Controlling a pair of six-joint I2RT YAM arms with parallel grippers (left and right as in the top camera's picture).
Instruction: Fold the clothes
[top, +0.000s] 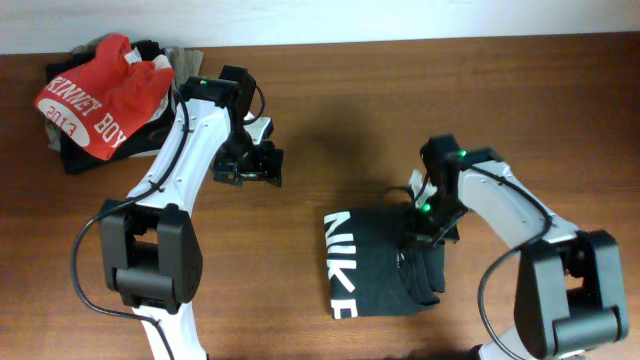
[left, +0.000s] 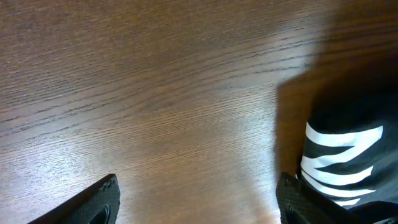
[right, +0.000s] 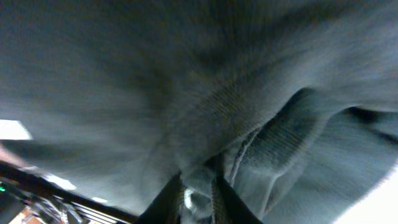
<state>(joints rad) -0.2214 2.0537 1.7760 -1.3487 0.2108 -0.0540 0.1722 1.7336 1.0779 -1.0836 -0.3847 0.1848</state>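
The clothes (top: 375, 262) are a black T-shirt lying folded into a compact rectangle right of the table's centre, its white NIKE lettering (top: 340, 262) along the left edge. My right gripper (top: 425, 232) is down on the shirt's right side. In the right wrist view dark cloth (right: 186, 74) fills the frame, and the narrow jaws of the right gripper (right: 198, 186) are opening over a bunched fold. My left gripper (top: 262, 165) hovers over bare wood to the shirt's upper left, open and holding nothing. In the left wrist view the gripper (left: 199, 199) shows both fingertips wide apart, with the shirt (left: 354, 124) at the right.
A pile of other garments sits at the back left corner, topped by a red T-shirt (top: 100, 95) with white lettering, with dark cloth (top: 75, 150) beneath it. The table's back edge (top: 400, 40) meets a pale wall.
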